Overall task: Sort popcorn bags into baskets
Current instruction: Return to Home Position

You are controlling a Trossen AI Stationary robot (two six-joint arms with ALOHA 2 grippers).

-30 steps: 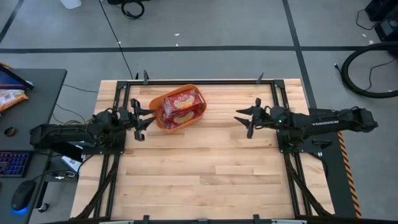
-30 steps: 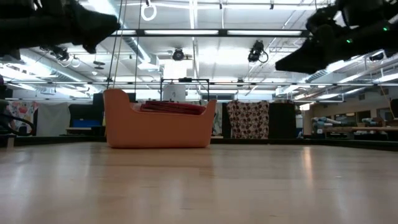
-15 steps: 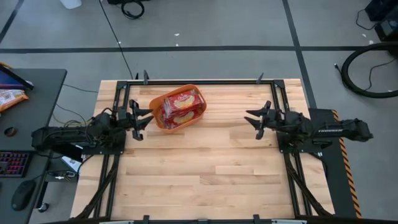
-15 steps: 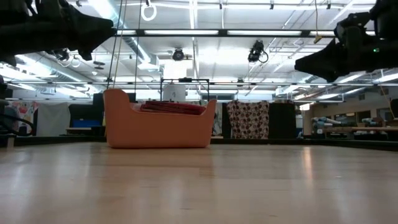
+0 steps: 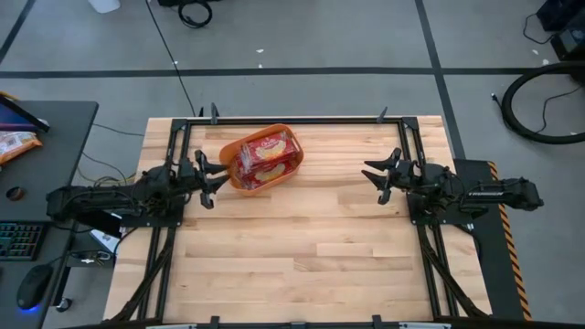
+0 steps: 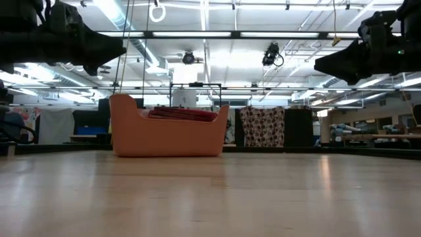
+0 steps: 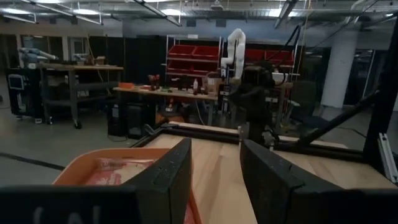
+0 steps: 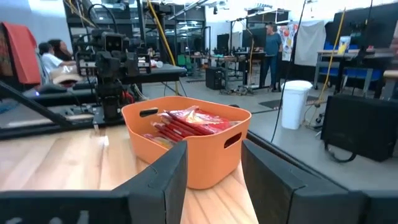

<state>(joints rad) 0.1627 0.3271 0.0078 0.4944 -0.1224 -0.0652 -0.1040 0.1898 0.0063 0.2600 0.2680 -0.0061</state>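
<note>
both arms lie low and stretched out from their side mounts, pointing in toward the table (image 5: 302, 247) middle, wrists level, forearms roughly horizontal.

left gripper (image 5: 218, 175): fingers apart, holding nothing. from above it sits just beside the basket (image 5: 227, 151) at its left near corner. in the low view it hangs top left (image 6: 122, 47), above rim height and clear of the basket wall (image 6: 164, 138). its own cam shows both fingers spread w/ a wide gap (image 7: 214, 174), orange rim (image 7: 81, 171) close beside one finger (image 7: 168, 180).

right gripper (image 5: 372, 180): fingers apart too, empty. well apart from the basket, over bare wood on the table's right half, aimed at the left arm. low view has it top right (image 6: 319, 64), high off the tabletop. its cam looks between the spread fingers (image 8: 211, 168) straight at the basket's side w/ the handle slot (image 8: 199, 158).

basket stands on the table's far left part, turned at an angle to the edges. bags (image 5: 265, 155) are all inside it, red w/ yellow panels, stacked and leaning; tops show just over the rim in the low view (image 6: 181, 114) and heaped in the right wrist cam (image 8: 186, 123). left wrist cam catches a bit of red inside (image 7: 118, 171).

no bags seen on the wood outside the basket.

beyond the table: a standing person (image 8: 272, 46) and two seated ones (image 8: 53, 53).
</note>
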